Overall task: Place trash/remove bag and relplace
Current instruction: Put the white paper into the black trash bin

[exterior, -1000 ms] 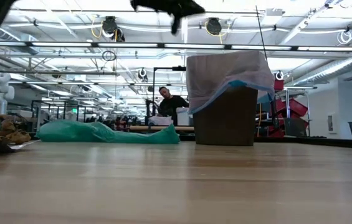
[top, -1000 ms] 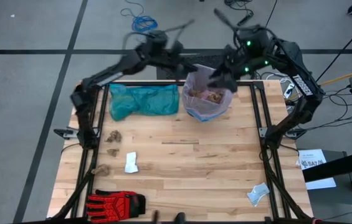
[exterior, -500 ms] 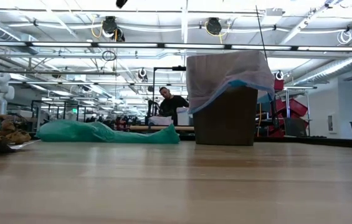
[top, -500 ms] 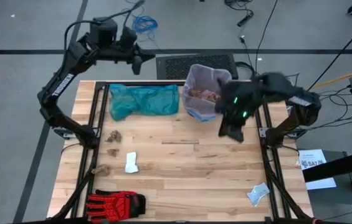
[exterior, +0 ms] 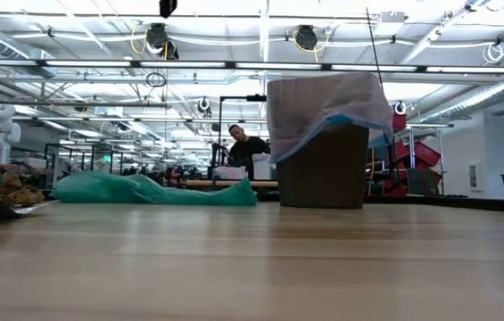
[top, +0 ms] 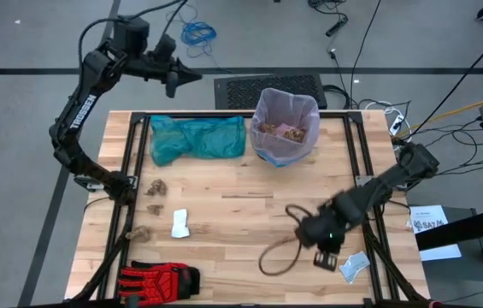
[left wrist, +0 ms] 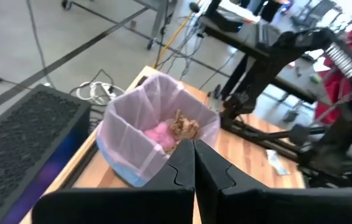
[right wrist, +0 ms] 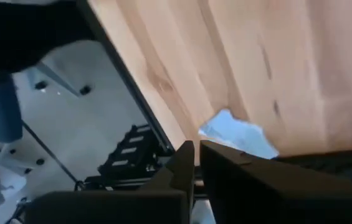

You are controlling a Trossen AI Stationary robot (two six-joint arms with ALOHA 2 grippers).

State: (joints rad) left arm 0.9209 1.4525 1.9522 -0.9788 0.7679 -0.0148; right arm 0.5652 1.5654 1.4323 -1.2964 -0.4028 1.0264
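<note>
Bag (top: 285,128) lines the bin (exterior: 321,174) at the table's (top: 250,214) far edge, right of centre, mouth up, trash inside. Left gripper (top: 183,79): fingers shut, empty, raised beyond the far edge, left of the bag. Right gripper (top: 309,233): fingers closed, nothing held, low at near right beside a paper scrap (top: 354,266). Left gripper looks nearer; the bag lies to its right.

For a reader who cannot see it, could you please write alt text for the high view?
A small bin lined with the bag stands at the table's far edge, scraps inside, beside a teal-green bag. The left gripper hangs shut beyond the far edge; the right gripper, shut, is low over the near right.
</note>
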